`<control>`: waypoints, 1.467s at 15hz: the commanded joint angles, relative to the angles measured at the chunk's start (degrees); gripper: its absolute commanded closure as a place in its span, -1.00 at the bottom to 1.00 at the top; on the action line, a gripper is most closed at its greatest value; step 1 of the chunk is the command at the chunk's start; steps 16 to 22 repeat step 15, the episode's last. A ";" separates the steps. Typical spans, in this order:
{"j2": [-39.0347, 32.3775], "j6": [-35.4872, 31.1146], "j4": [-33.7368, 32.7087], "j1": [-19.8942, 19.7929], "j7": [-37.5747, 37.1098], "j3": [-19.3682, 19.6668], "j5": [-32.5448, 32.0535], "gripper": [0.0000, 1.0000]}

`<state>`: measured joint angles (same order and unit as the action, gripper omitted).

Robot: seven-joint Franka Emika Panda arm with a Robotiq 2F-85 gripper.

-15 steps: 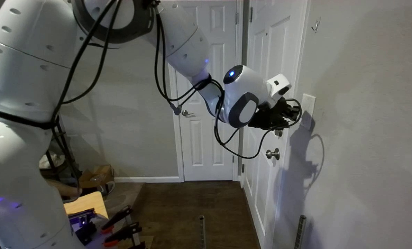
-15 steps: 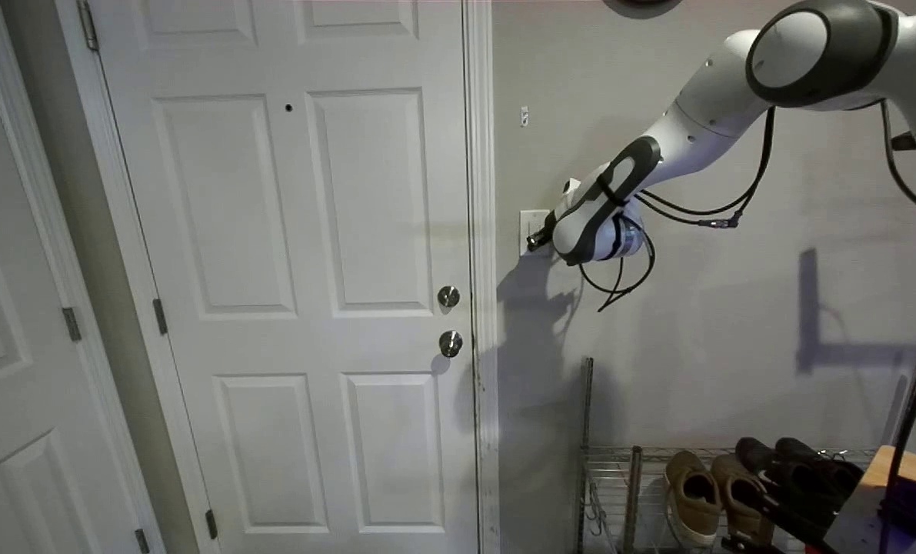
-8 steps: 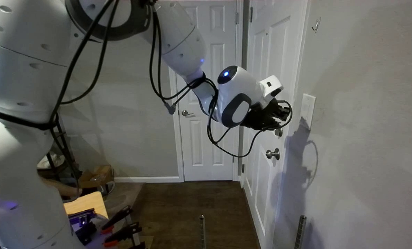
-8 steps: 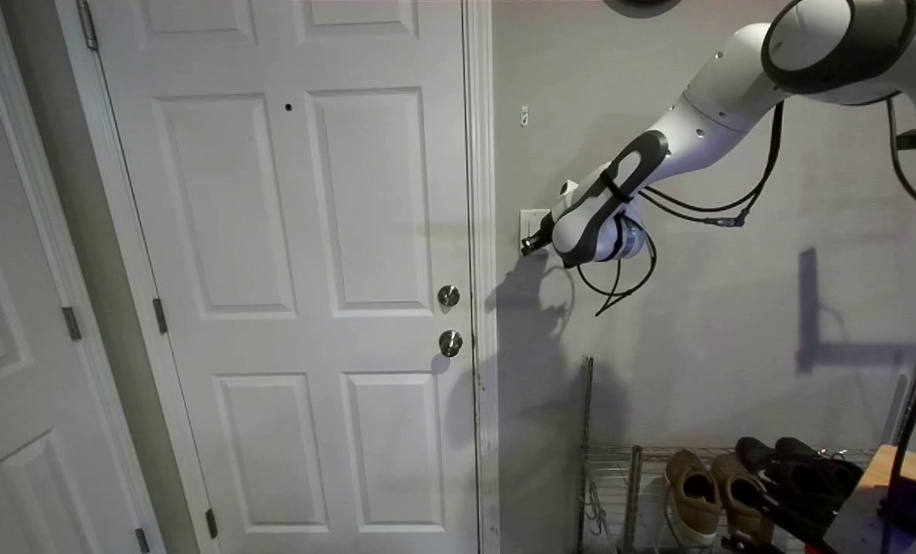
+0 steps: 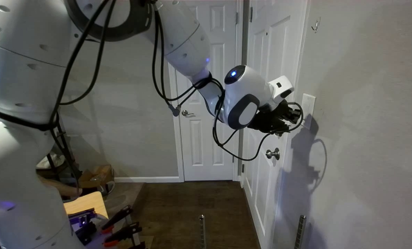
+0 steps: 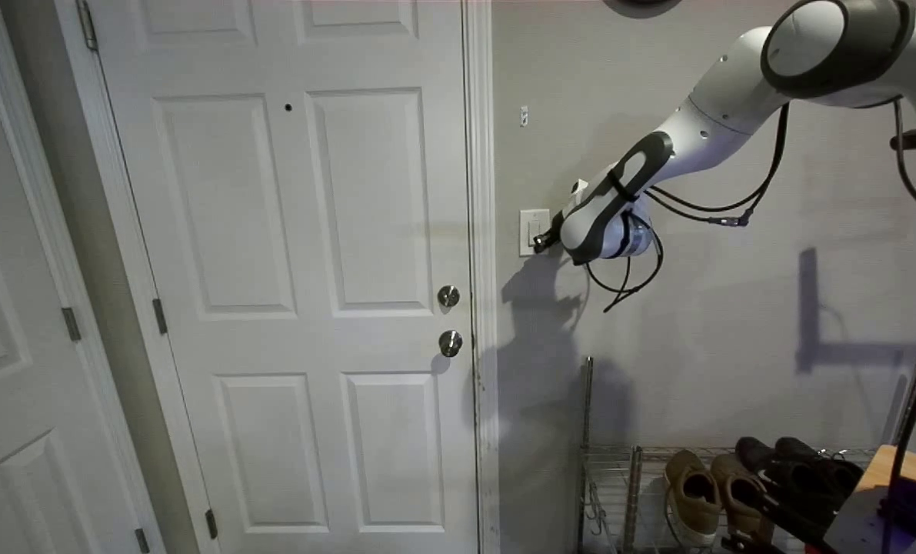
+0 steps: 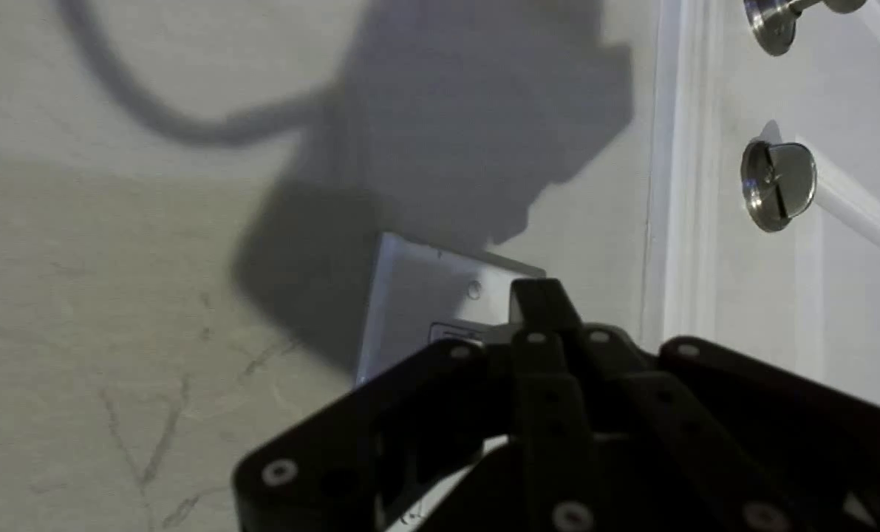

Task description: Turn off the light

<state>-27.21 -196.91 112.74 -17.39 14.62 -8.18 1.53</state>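
Far door (image 6: 4, 323): white, panelled, partly in view at the left of an exterior view
Near door (image 6: 300, 338): white, closed, 3 hinges (image 6: 159, 316) down its left side
Lock (image 6: 448, 296): round, metal, near the right edge of the near door
Door knob (image 6: 451, 344): round, metal, just below the lock
Hook (image 6: 524, 116): small, on the grey wall (image 6: 696, 323)
Light switch (image 6: 527, 223): white upright plate on the wall, below the hook and just right of the door frame (image 6: 480, 269); in the wrist view a shadow (image 7: 440, 118) lies across its left part
Gripper (image 6: 540, 244): narrow, my fingertips (image 7: 541, 299) together; I hide the lower right part of the light switch in an exterior view, and whether I touch it I cannot tell
Arm (image 6: 619, 192): mine, slanting down from the upper right, black cables (image 6: 781, 146) hanging beneath
Wire rack (image 6: 633, 492): below my arm, along the wall
Tan shoes (image 6: 692, 512): 1 pair, on the wire rack
Black shoes (image 6: 804, 468): right of the tan shoes
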 commanded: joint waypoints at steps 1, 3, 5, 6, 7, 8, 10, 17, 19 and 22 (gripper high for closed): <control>-0.89 1.38 -2.66 0.13 -0.43 0.39 0.69 0.99; -1.46 1.48 -4.00 0.18 -0.53 0.49 0.93 0.98; -2.12 1.39 -5.14 0.85 -0.32 1.47 1.36 0.99; -2.55 1.69 -5.76 1.01 -0.33 1.79 1.44 0.99; -3.34 2.33 -6.83 1.57 -0.27 2.60 1.75 0.99; -4.08 2.98 -7.81 1.71 -0.38 2.91 1.83 0.99; -4.92 3.73 -9.09 1.47 -0.84 2.54 1.82 0.99; -3.19 3.88 -6.77 -1.80 -2.45 -1.65 0.57 0.98; -3.19 3.88 -6.77 -1.80 -2.45 -1.65 0.57 0.98; -3.19 3.88 -6.77 -1.80 -2.45 -1.65 0.57 0.98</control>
